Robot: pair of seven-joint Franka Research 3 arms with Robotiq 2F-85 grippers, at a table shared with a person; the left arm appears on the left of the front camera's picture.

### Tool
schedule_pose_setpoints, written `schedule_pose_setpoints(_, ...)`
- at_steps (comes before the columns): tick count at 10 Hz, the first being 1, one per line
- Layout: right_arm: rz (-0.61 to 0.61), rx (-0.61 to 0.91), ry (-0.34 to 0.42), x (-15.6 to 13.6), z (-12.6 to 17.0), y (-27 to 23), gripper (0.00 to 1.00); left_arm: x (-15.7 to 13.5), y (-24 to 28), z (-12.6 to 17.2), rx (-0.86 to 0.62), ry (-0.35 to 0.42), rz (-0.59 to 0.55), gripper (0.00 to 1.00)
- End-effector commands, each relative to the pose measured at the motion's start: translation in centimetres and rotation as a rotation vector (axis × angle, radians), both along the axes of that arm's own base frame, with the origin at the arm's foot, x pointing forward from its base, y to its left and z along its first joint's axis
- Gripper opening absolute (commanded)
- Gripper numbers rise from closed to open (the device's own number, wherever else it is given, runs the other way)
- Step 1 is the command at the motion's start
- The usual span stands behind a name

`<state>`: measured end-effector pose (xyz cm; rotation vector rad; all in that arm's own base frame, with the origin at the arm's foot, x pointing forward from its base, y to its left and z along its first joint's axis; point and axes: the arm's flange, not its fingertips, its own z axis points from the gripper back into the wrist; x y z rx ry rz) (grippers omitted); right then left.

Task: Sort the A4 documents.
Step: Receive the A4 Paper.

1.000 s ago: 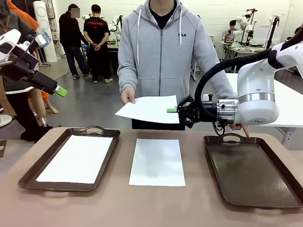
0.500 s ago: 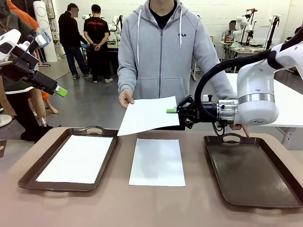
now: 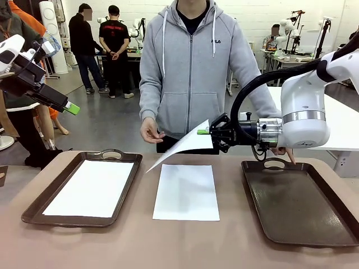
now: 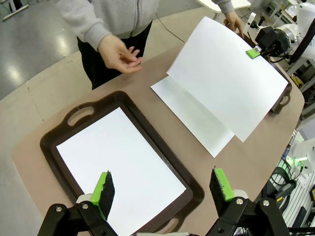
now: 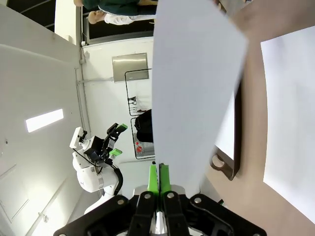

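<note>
While the bench (image 3: 235, 246) is bearing two dark brown trays, the left tray (image 3: 33, 212) holding one sheet (image 3: 92, 188) and the right tray (image 3: 297, 207) bare, I am sorting three A4 documents: a second sheet (image 3: 186, 193) is lying between them, a third sheet (image 3: 188, 143) is hanging pinched in my right jaws. My left jaws are hovering open. Next, likely: laying it flat in the bare tray.

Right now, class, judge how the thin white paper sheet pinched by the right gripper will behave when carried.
Probably floppy: pinched at one edge by the shut right gripper, the thin white paper sheet sags at its free end. Likely light: that narrow pinch alone holds it, the person's hand apart from it.
</note>
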<state>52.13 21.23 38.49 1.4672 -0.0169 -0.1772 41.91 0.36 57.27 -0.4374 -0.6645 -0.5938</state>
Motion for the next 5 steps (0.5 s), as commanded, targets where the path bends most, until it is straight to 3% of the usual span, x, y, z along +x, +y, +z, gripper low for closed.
schedule_pose_setpoints(1,-0.012,0.001,0.002,0.07,0.02,-0.01,0.0,0.02,0.19,-0.02,0.001,-0.009,-0.019,1.0)
schedule_pose_setpoints(5,-0.012,0.001,0.002,0.07,0.02,-0.01,0.0,0.02,0.19,-0.02,0.001,-0.009,-0.019,1.0)
